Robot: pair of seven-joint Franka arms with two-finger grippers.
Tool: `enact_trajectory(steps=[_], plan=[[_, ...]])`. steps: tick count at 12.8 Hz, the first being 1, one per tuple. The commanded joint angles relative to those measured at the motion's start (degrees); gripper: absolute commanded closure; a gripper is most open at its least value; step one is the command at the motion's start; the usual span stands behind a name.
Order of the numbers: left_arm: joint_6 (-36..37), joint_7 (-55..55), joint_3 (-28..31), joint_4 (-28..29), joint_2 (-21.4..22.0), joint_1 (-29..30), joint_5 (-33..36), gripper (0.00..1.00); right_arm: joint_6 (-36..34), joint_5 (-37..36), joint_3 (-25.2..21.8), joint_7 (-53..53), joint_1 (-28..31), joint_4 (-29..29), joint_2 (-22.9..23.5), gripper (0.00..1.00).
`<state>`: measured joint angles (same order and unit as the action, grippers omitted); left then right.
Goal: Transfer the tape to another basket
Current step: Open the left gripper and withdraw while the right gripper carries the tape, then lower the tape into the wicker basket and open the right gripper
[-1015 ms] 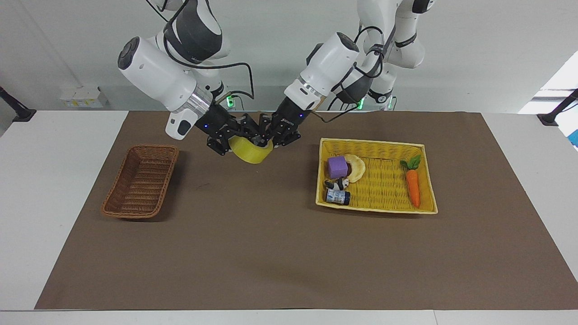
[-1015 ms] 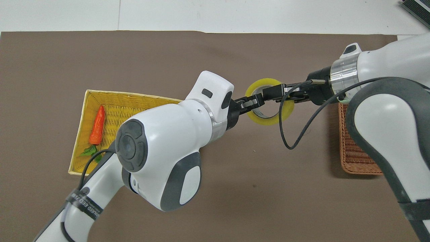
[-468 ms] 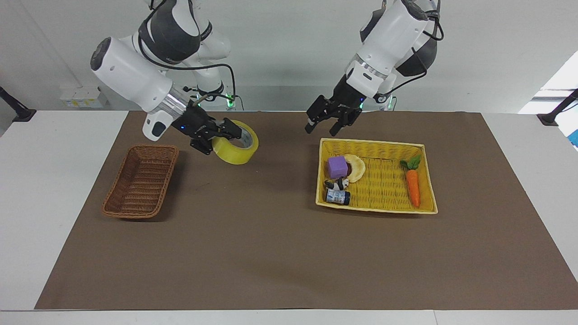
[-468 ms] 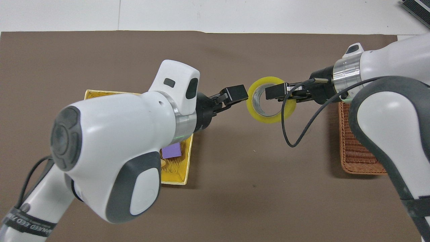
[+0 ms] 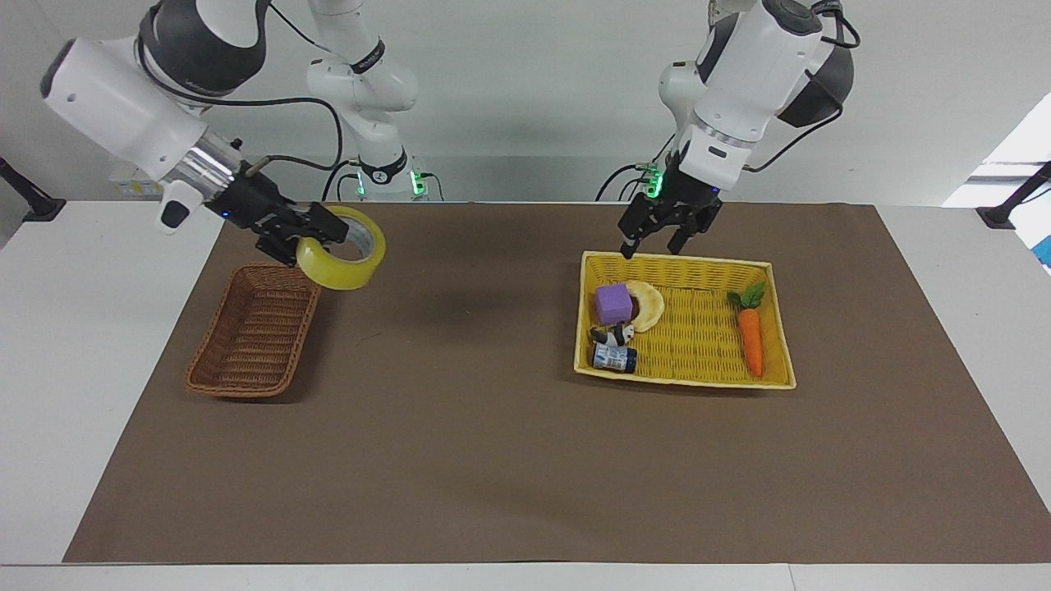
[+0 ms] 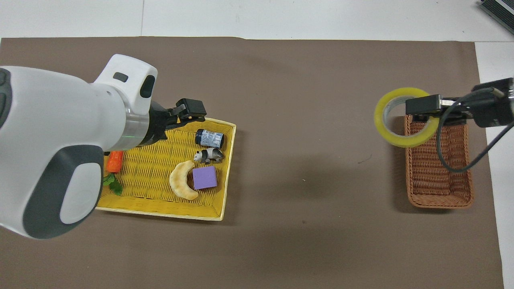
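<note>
So the tape (image 5: 341, 259) is in my right gripper (image 5: 308, 235) alone now, pinched through the wall, up over the brown basket's (image 5: 256, 332) end nearest the robots. A second ago both grippers had it mid-table, so the handoff's done. Its hole points sideways and up toward the left arm's end. My left gripper (image 5: 667, 236), fingers spread and empty, has pulled back over the yellow basket's (image 5: 772, 320) rim.

One camera sits high across the table (image 5: 525, 492), facing the two robots at moderate distance, so both arm bases line the top. The other hangs above the robots' end, looking steeply down and forward, closer in. Both share the brown mat (image 6: 305, 180), the yellow basket (image 5: 772, 271) and the wicker basket (image 6: 437, 200), turned half round
</note>
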<state>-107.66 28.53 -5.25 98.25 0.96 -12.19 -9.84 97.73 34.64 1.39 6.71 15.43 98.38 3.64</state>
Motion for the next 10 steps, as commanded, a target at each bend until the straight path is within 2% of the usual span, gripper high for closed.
enact_trajectory(steps=[1, 4, 7, 9, 10], plan=[[6.7, -13.4, -0.5, -1.2, 2.9, 7.6, 1.3, 0.00, 0.2, 0.1, 0.6, 7.0, 6.2, 4.8, 0.5, 1.00], [12.2, -27.6, -0.5, -1.6, 4.8, 15.2, 4.2, 0.00, 3.4, -2.0, 0.6, 12.0, 8.2, 8.8, 1.1, 1.00], [20.7, -29.7, -0.6, -6.2, 3.4, 16.0, 11.5, 0.00, 5.8, -2.6, 0.5, 18.6, 10.3, 10.1, 4.7, 1.00], [22.9, -29.7, -0.6, -9.5, 1.7, 16.0, 11.3, 0.00, 8.2, -3.4, 0.5, 20.1, 10.8, 11.2, 6.4, 1.00], [22.1, -29.7, -0.6, -8.9, 1.6, 15.7, 11.2, 0.00, 9.0, -3.4, 0.4, 22.4, 11.1, 11.3, 7.6, 1.00]])
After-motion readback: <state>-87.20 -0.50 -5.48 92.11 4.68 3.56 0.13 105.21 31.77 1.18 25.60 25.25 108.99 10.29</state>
